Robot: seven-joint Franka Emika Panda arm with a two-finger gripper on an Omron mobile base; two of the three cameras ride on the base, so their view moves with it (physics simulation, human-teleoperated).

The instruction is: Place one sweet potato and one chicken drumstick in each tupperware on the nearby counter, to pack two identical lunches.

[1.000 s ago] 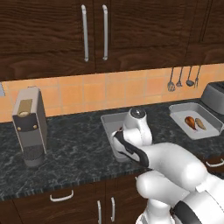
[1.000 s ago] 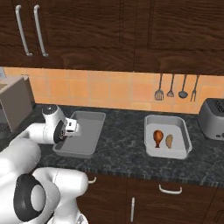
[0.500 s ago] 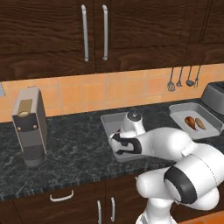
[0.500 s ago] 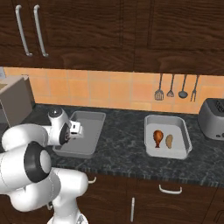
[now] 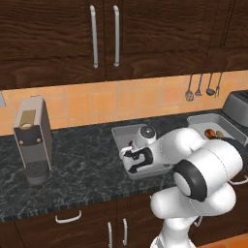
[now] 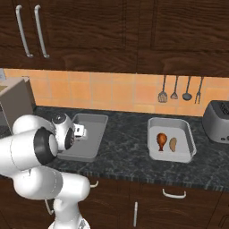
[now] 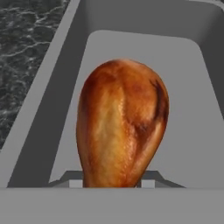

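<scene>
Gripper (image 7: 111,183) was clamped on a chicken drumstick (image 7: 120,122) over the near tupperware (image 6: 89,134). Far tupperware (image 6: 154,154), well off to its right, already held drumstick and sweet potato (image 6: 172,143). One sweet potato left.

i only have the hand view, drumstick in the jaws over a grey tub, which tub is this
Observer: Your held drumstick is over the left tupperware, the one nearer the coffee machine.
Operator: whats in the other one
Observer: The right tupperware holds a second drumstick and a sweet potato, side by side.
Operator: anything past it
Observer: A toaster stands on the counter just to its right.
</scene>
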